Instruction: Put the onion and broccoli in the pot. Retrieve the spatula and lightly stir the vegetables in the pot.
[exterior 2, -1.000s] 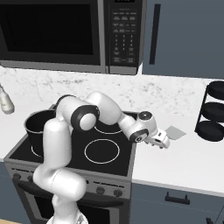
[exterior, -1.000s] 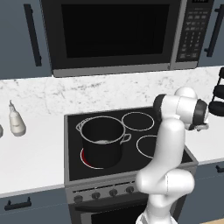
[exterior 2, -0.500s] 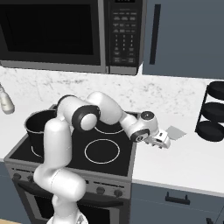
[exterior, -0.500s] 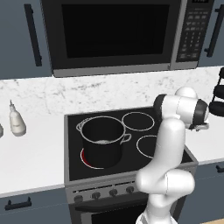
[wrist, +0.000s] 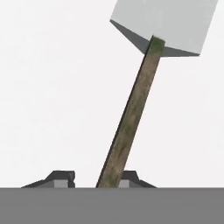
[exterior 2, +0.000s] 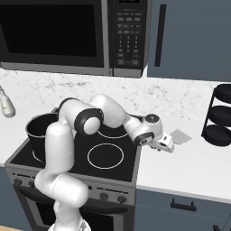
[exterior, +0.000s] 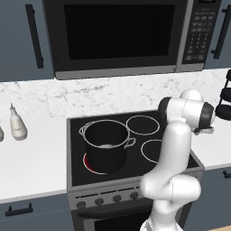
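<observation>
The spatula lies on the white counter right of the stove, its pale blade (exterior 2: 180, 136) pointing away from the arm. In the hand view its thin handle (wrist: 131, 109) runs from the blade (wrist: 166, 22) down between my fingertips. My gripper (exterior 2: 164, 144) (wrist: 97, 177) sits low over the handle's end, jaws partly drawn in. One finger (wrist: 130, 177) is against the handle and the other (wrist: 63, 177) stands a little off it. The black pot (exterior: 108, 144) (exterior 2: 38, 128) stands on the front left burner. The onion and broccoli are hidden from view.
A black stove (exterior: 135, 178) fills the middle, with a microwave (exterior: 117, 36) above it. A pale bottle (exterior: 18, 126) stands on the left counter. A black tiered rack (exterior 2: 221, 115) stands at the far right, beyond the spatula.
The jaws have narrowed from wide open to close around the spatula handle. The arm has barely moved and the spatula lies where it was.
</observation>
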### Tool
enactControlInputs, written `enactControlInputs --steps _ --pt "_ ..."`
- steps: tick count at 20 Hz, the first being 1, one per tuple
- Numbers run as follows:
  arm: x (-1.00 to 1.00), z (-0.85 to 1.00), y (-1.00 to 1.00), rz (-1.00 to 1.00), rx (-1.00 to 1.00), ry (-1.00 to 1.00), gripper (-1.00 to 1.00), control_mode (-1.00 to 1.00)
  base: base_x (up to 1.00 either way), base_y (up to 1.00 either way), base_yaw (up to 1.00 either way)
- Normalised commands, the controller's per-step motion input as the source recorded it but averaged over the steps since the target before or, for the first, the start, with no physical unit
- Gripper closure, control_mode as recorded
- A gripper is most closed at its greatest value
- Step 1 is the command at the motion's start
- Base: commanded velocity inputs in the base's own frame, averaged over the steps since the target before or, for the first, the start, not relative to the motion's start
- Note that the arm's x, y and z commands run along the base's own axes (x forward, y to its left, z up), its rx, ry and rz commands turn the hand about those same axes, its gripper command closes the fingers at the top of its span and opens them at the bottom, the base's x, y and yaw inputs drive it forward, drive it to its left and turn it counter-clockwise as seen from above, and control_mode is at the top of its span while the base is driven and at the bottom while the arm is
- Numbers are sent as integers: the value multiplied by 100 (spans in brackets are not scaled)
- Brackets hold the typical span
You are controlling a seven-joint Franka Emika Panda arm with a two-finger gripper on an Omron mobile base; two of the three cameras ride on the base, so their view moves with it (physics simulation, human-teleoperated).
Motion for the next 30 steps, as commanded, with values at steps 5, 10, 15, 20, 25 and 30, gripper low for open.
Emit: enactControlInputs --steps 5,10,15,20,25,30 --pt "0 -10 0 0 2 0 100 -100 0 0 0" --pt "-12 -1 -5 0 3 0 100 -100 0 0 0" --pt "-64 10 -11 -5 4 -19 100 -100 0 0 0" --pt "-85 54 0 -4 6 -37 100 -100 0 0 0" --pt "-85 78 5 -1 7 -40 100 -100 0 0 0" --pt "-89 88 16 0 13 -30 100 -100 0 0 0"
